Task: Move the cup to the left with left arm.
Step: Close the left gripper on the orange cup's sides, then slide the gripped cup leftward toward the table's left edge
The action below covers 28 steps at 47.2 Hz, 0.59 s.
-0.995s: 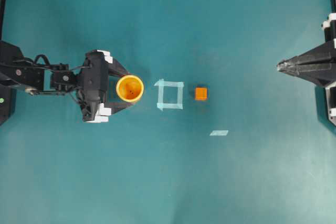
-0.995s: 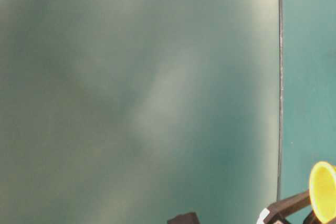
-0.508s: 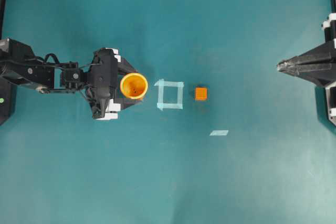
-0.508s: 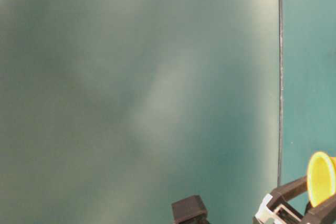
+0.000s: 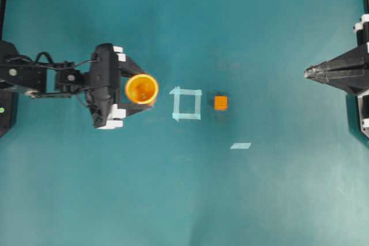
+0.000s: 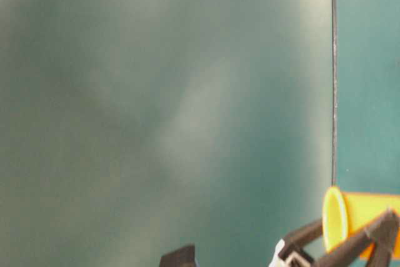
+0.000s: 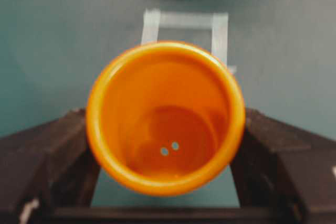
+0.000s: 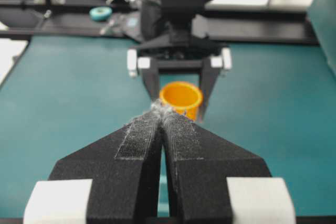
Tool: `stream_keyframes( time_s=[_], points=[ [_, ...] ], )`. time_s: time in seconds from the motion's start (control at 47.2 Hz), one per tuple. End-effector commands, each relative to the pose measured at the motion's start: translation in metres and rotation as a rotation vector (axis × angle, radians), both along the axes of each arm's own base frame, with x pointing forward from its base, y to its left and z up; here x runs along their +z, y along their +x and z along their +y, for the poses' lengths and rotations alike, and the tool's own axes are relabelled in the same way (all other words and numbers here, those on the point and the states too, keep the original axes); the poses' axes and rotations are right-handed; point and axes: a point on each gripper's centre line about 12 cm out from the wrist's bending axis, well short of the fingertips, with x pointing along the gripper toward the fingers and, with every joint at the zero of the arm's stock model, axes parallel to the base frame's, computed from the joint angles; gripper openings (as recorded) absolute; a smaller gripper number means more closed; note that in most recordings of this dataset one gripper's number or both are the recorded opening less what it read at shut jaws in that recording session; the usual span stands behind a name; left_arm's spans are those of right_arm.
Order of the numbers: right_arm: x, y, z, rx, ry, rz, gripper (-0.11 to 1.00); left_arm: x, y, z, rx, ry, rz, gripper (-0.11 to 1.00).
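We see the cup [image 5: 141, 89] yellow-orange at its rim and a deeper orange inside — two pale dots mark its floor in the left wrist view. The cube [image 5: 221, 102] is plain orange. The table [image 5: 230, 200] is teal, carrying a pale blue tape square [image 5: 186, 103] and a matching tape strip [image 5: 240, 146]. The left gripper [image 5: 140, 89] is black with white blocks — so is the right gripper [image 5: 307, 73].

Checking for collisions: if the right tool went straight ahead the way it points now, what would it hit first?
Probably the left gripper or the cup it holds, which lies nearly in line with the shut right tool; height is unclear, so it might pass above.
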Motion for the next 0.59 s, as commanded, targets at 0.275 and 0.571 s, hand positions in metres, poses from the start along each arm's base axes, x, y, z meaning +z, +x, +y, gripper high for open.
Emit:
stream_keyframes(
  time_s=[0.275, 0.571],
  points=[
    [0.013, 0.002, 0.0, 0.0, 0.0, -0.031, -0.01, 0.002, -0.037, -0.007, -0.015, -0.002, 0.001, 0.68],
    [0.013, 0.002, 0.0, 0.0, -0.002, -0.029, -0.01, 0.003, -0.077, -0.019, -0.055, -0.001, -0.005, 0.68]
  ],
)
